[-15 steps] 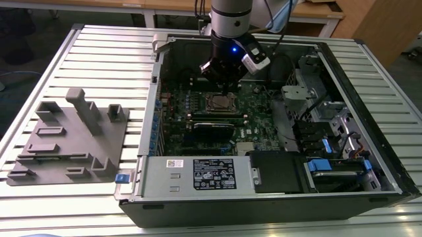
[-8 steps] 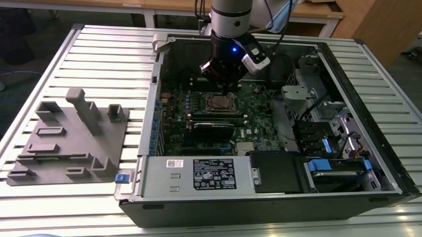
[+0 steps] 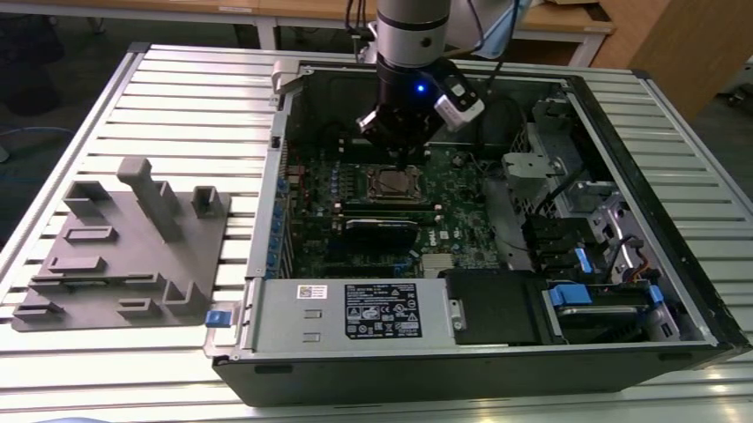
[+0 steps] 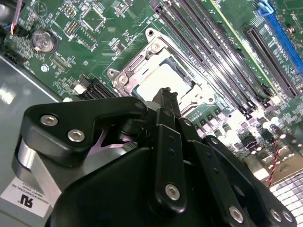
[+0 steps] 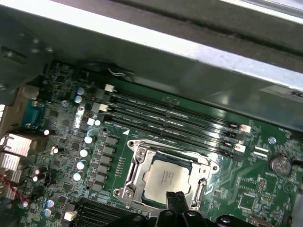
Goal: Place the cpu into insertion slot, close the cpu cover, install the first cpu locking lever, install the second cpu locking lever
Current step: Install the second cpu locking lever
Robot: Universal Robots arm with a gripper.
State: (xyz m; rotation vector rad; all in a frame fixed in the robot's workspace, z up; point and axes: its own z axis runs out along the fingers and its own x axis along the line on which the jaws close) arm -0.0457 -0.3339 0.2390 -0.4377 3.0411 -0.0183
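Exterior view: gripper (image 3: 404, 152) hangs inside open PC case (image 3: 659, 159), just above the slot (image 3: 392, 184) mid-board; case walls near behind, board open toward the front. First wrist view: cpu (image 5: 166, 178) sits flat in slot, square w/ it, cover (image 5: 138, 171) down around it, fingertips right over its near edge. Second wrist view: fingers (image 4: 168, 106) together, nothing held.

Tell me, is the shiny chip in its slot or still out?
In. The cpu lies flat inside the insertion slot, framed by the cpu cover.
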